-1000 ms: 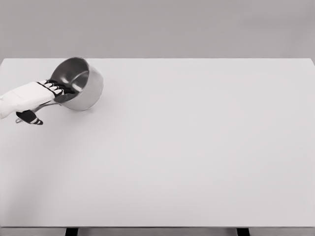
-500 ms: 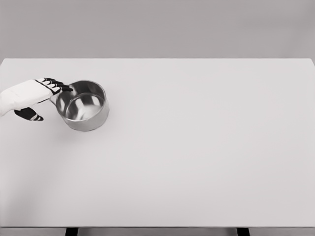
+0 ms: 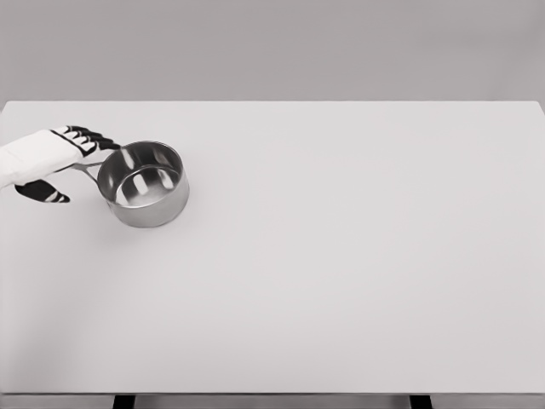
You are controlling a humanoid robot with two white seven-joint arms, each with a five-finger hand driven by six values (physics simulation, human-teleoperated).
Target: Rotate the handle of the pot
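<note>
A shiny steel pot (image 3: 143, 184) stands upright on the white table (image 3: 341, 256) at the far left. Its thin handle (image 3: 90, 168) points left and runs under my left hand (image 3: 75, 167). The hand's fingers (image 3: 92, 136) stretch out above the handle, just clear of the pot's rim, and the thumb sits below it. The fingers are spread and not wrapped around the handle. The handle's outer end is hidden behind the palm. The right arm is out of view.
The table's left edge lies close to the hand, and its back edge (image 3: 272, 102) runs just behind the pot. A plain grey wall stands behind the table.
The pot, tilted up against the hand a second ago, has dropped upright and sits slightly nearer and to the right. The fingers have come off its rim and the hand has drawn back left.
</note>
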